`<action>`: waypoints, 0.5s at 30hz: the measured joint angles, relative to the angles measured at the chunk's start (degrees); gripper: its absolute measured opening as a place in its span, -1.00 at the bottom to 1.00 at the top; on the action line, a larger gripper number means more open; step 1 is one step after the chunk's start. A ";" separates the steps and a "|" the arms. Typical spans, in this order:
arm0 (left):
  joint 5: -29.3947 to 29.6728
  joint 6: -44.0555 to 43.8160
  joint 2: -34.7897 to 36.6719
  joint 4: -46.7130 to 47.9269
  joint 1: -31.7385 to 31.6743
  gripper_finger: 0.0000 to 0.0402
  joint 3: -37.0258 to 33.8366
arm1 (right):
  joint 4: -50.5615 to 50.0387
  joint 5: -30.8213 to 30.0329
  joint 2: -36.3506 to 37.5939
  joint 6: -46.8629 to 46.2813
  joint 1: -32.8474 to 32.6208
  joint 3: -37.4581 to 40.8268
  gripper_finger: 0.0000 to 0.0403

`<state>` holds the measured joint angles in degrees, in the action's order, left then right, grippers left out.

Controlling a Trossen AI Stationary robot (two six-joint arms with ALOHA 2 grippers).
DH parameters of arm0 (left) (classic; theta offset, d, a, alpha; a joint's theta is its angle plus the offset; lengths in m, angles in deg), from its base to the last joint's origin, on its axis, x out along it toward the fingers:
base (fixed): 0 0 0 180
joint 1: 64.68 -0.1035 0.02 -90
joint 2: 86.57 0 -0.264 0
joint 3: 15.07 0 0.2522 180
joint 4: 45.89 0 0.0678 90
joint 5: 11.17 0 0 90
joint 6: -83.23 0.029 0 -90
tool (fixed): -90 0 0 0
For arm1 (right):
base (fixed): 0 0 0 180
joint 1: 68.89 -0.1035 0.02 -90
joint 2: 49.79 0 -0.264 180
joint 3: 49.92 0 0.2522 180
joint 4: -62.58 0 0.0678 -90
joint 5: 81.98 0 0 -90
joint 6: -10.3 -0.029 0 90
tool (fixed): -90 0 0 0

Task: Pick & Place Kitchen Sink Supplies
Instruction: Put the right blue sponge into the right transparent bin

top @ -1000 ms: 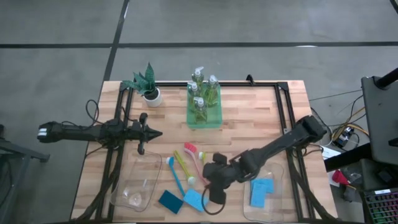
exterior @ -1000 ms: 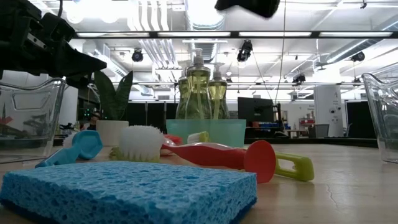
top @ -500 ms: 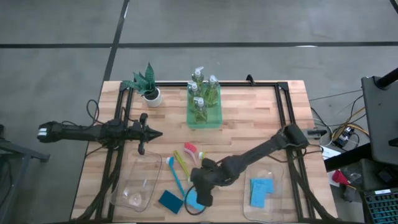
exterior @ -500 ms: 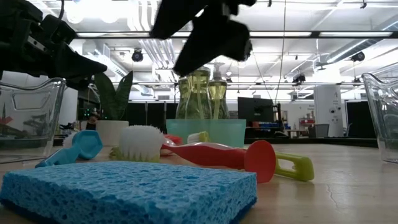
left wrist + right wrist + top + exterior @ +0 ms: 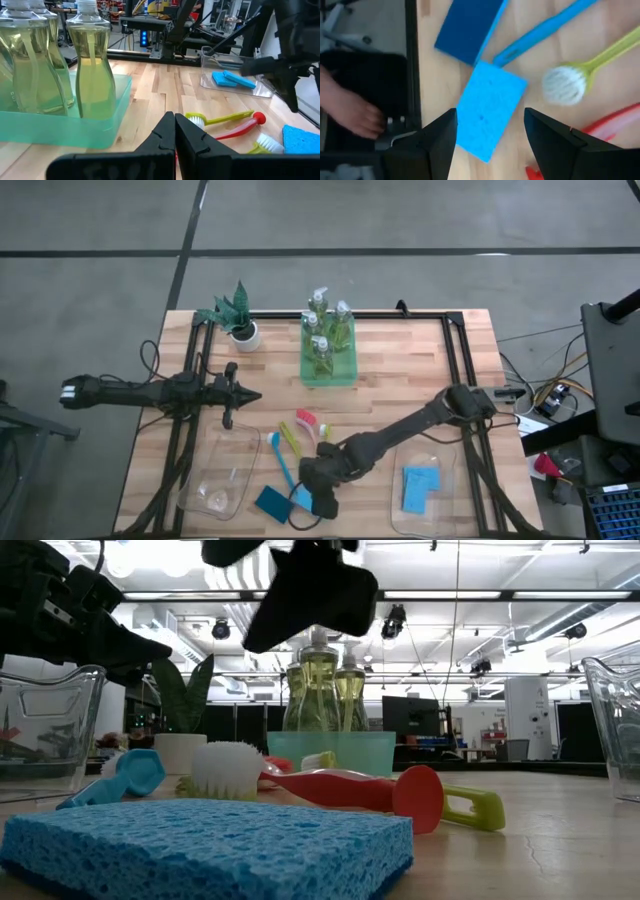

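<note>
— Item one, operator: your right gripper (image 5: 490, 137)?
— Fingers spread, nothing between them, poised directly above the light blue rectangular sponge (image 5: 490, 117) near the table's front edge.
— Adjacent stock?
— Darker blue rectangular sponge (image 5: 470, 27) just beside it; slim blue long-handled brush (image 5: 542, 30) and yellow-green long-handled brush (image 5: 592, 65) close by.
— Your left gripper (image 5: 174, 135)?
— Pressed together, empty, well apart — over the table's left side.

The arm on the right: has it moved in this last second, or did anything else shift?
Yes. The right gripper swung leftward across the table, open, and now hovers above the light blue sponge, not yet touching it. The left gripper stayed shut in place; brushes, bottles and bins did not move.
</note>
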<state>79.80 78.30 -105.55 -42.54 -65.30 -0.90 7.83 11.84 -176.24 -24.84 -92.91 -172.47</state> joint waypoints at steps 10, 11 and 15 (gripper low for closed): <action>0.00 0.00 0.00 0.08 0.00 -1.00 0.00 | 2.54 -3.09 -0.10 -6.12 -0.28 1.66 0.11; 0.01 0.00 0.00 0.09 0.00 -1.00 0.00 | 3.35 -3.91 -0.14 -6.27 -0.56 2.55 0.11; 0.02 0.00 0.02 0.11 0.00 -1.00 0.00 | 4.82 -6.85 -0.14 -10.59 -1.01 5.58 0.11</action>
<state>79.82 78.30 -105.53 -42.43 -65.30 -0.90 12.65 4.98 -176.37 -35.43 -93.92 -166.90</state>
